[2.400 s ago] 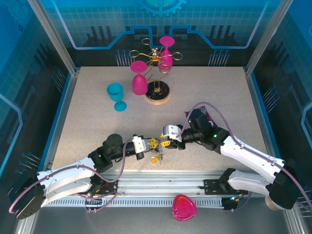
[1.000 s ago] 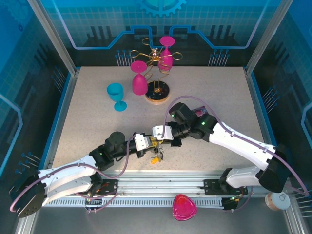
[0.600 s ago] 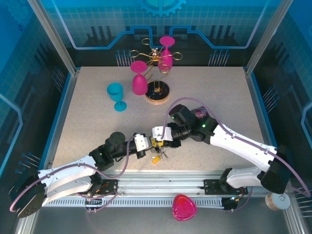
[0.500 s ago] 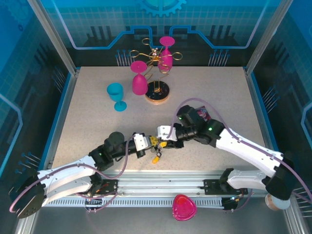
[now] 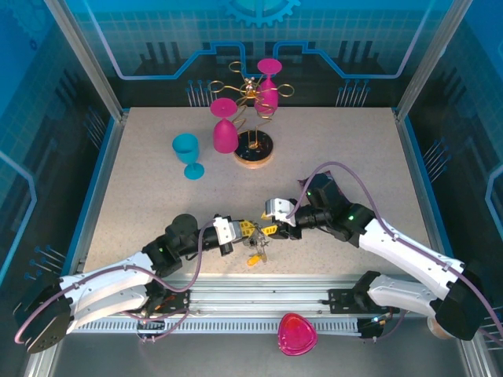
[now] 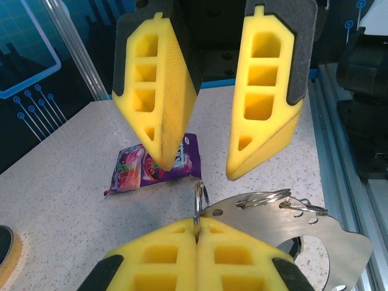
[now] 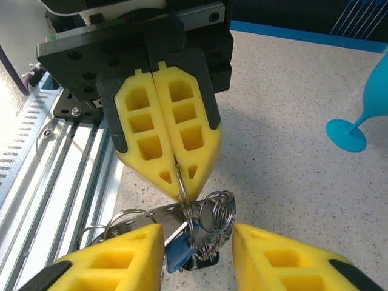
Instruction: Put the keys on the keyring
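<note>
As the left gripper (image 5: 245, 229) is pinching the keyring (image 6: 198, 195), keys (image 7: 177, 253) are dangling below it. The right gripper (image 6: 199, 171) is partly open alongside

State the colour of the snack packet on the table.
The snack packet is purple, clearest in the left wrist view.

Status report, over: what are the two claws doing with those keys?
Left gripper shut on keyring. Right gripper open, facing it. Keys bunched at the ring. Purple snack packet lies beyond, apart.
</note>
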Action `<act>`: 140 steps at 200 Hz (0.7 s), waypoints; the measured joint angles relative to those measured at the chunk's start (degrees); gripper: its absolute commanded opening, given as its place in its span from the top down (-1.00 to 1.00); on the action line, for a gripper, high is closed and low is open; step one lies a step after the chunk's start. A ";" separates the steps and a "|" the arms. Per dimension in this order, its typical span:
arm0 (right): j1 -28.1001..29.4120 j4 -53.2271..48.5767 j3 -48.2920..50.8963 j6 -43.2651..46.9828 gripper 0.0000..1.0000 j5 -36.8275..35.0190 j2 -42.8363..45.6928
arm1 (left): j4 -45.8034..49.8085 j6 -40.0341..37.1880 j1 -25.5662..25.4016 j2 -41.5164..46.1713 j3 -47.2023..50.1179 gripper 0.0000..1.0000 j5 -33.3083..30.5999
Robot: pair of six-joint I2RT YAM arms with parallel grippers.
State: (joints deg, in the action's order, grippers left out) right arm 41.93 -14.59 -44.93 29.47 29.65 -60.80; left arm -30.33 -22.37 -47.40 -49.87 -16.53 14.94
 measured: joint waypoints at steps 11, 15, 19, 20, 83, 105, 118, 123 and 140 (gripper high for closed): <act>0.00 -0.42 -0.11 0.39 0.30 0.00 -0.26 | -0.02 0.00 0.09 0.00 0.00 1.00 0.15; 0.00 -0.57 -0.15 0.66 0.30 0.00 -0.48 | -0.02 0.00 0.11 0.00 0.00 1.00 0.17; 0.00 -0.76 -0.20 0.79 0.31 0.00 -0.66 | -0.02 0.00 0.11 0.00 0.00 1.00 0.22; 0.00 -0.76 -0.20 0.81 0.31 0.00 -0.70 | -0.02 0.00 0.11 0.00 0.00 1.00 0.22; 0.35 -1.49 -1.38 1.84 0.40 1.09 -3.04 | -0.04 0.02 0.11 -0.11 0.00 1.00 1.27; 0.44 -0.92 -1.68 1.84 0.45 2.05 -3.32 | -0.04 0.09 0.11 -0.28 0.00 1.00 1.46; 0.48 -0.74 -1.70 1.86 0.49 2.47 -3.52 | -0.04 0.37 0.11 -0.33 0.00 1.00 1.46; 0.50 -0.74 -1.70 1.88 0.51 2.58 -3.65 | -0.07 0.46 0.11 -0.33 0.00 1.00 1.46; 0.52 -0.72 -1.70 1.99 0.55 2.84 -4.31 | -0.24 0.94 0.11 -0.37 0.00 1.00 1.51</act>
State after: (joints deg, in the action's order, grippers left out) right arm 42.46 -15.31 -46.63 31.46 32.49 -65.10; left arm -30.57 -21.43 -47.29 -50.24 -16.53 16.45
